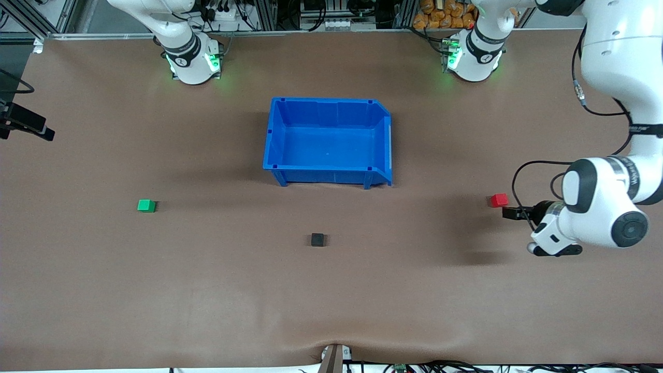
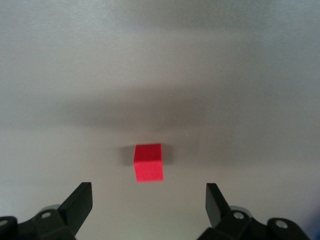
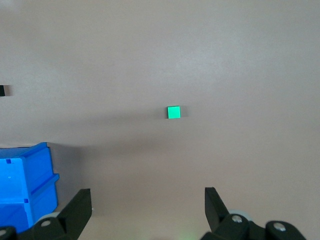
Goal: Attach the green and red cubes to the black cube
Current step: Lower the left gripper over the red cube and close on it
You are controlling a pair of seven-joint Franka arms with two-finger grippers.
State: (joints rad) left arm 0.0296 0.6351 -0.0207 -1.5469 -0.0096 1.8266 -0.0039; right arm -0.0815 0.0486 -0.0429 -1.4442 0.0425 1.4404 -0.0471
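Observation:
The red cube (image 1: 499, 200) lies on the table toward the left arm's end. My left gripper (image 1: 510, 213) hovers low just beside it, open and empty. In the left wrist view the red cube (image 2: 148, 162) lies just ahead of the open left gripper (image 2: 147, 190), not between the fingers. The green cube (image 1: 146, 205) lies toward the right arm's end. The black cube (image 1: 317, 239) lies between them, nearer the front camera than the blue bin. My right gripper (image 3: 147, 192) is open and empty, high over the table, with the green cube (image 3: 173, 112) well ahead of it.
The blue bin (image 1: 275, 135) stands empty mid-table between the arms' bases; a corner of it shows in the right wrist view (image 3: 25, 185). The black cube's edge shows at the border of that view (image 3: 2, 90). Brown table surface lies around all three cubes.

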